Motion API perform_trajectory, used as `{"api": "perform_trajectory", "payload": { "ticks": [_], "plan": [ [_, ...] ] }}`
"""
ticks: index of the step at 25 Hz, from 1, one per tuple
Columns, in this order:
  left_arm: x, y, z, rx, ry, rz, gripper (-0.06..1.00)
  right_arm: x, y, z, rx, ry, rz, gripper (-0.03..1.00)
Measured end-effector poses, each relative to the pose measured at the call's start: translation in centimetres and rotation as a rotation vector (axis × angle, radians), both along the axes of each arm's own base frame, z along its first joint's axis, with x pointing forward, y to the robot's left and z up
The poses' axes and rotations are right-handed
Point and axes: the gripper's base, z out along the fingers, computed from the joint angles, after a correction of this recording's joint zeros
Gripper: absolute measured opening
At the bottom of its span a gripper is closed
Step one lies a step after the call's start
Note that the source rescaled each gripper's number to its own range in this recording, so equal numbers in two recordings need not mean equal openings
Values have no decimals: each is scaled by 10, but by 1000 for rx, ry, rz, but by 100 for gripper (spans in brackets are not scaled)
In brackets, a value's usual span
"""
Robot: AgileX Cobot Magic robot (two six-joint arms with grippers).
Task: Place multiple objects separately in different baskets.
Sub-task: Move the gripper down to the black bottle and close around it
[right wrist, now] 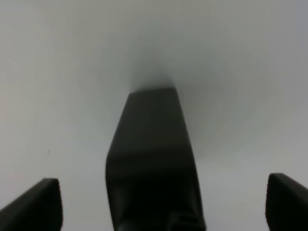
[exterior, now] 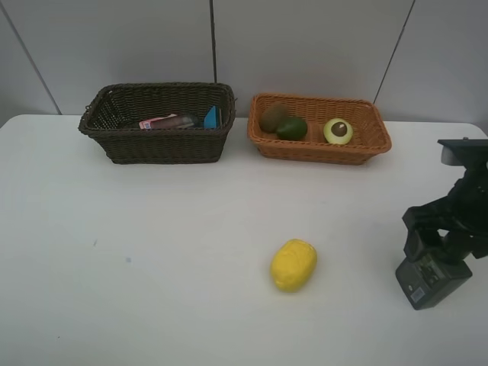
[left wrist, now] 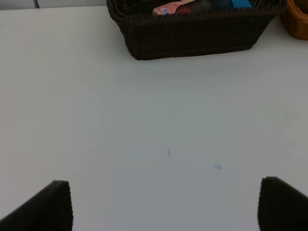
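Left gripper (left wrist: 166,207): held wide open above the bare white table (exterior: 152,252); nothing is seen between its fingers (left wrist: 53,207).
Right gripper (right wrist: 163,202): spread wide; a dark blurred block (right wrist: 151,159) is seen between the fingers (right wrist: 38,204), with clear gaps on both sides, so nothing is gripped.
Right arm (exterior: 457,213): seen at the right edge of the high view, well apart from the lemon.
Yellow lemon (exterior: 293,264): left lying alone on the table, in front of the baskets and nearer the orange-tan one.
Dark brown basket (exterior: 156,145): set at the back left; a pink bottle (exterior: 158,121) is laid on its side inside, with a blue item (exterior: 211,117) beside it.
Orange-tan basket (exterior: 319,149): set just right of the dark one, not touching it.
Brown kiwi (exterior: 272,116): placed in the left end of the orange-tan basket, touching the green round fruit (exterior: 293,128).
Halved avocado (exterior: 338,130): laid cut face up in the right half, its brown pit shown.
Writing: a pale panel with red marks is seen on the pink bottle and a small pale sticker on the dark grey box (exterior: 432,280) at the arm's lower end; neither can be read.
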Motion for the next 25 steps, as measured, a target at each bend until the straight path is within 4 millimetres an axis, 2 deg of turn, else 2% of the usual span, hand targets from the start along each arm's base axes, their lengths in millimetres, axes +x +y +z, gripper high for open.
{"api": "perform_trajectory", "payload": {
  "ticks": [3, 9, 13, 15, 17, 18, 19, 21, 25],
  "plan": [
    [0, 0, 0, 0, 0, 0, 100, -2, 0, -5, 0, 0, -9, 100],
    [0, 0, 0, 0, 0, 0, 100, -2, 0, -29, -15, 87, -11, 100],
    [0, 0, 0, 0, 0, 0, 100, 1, 0, -32, -14, 90, -11, 100],
    [0, 0, 0, 0, 0, 0, 100, 1, 0, -33, -15, 93, -11, 96],
    [0, 0, 0, 0, 0, 0, 100, 1, 0, -32, -16, 98, -13, 78],
    [0, 0, 0, 0, 0, 0, 100, 1, 0, -32, -17, 100, -13, 62],
    [0, 0, 0, 0, 0, 0, 100, 0, 0, -32, -18, 105, -13, 46],
    [0, 0, 0, 0, 0, 0, 100, -1, 0, -32, -20, 114, -14, 0],
    [0, 0, 0, 0, 0, 0, 100, -1, 0, -32, -21, 118, -15, 0]
  ]
}}
